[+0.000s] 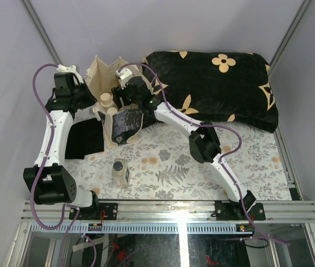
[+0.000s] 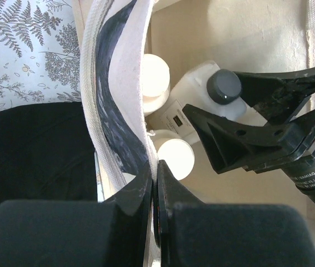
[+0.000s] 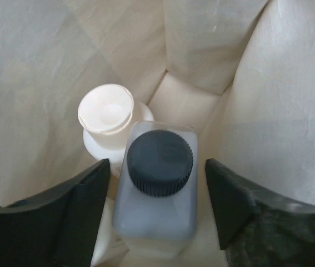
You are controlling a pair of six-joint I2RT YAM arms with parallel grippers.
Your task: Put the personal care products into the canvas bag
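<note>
The cream canvas bag (image 1: 103,75) stands open at the back left. My left gripper (image 2: 155,183) is shut on the bag's rim (image 2: 118,83) and holds it up. Inside the bag stand two round beige bottles (image 2: 155,75) (image 2: 175,158) and a white flat-sided bottle with a dark cap (image 3: 160,167). My right gripper (image 3: 157,189) is down in the bag and open, with a finger on either side of the white bottle and a gap on both sides. A small tan squarish bottle with a dark cap (image 1: 120,172) stands on the table in front of the bag.
A black cushion with tan flowers (image 1: 218,83) fills the back right. A flat black cloth (image 1: 85,139) lies left of the bag under the left arm. The table carries a fern-patterned cloth (image 1: 190,167), and grey walls close in both sides.
</note>
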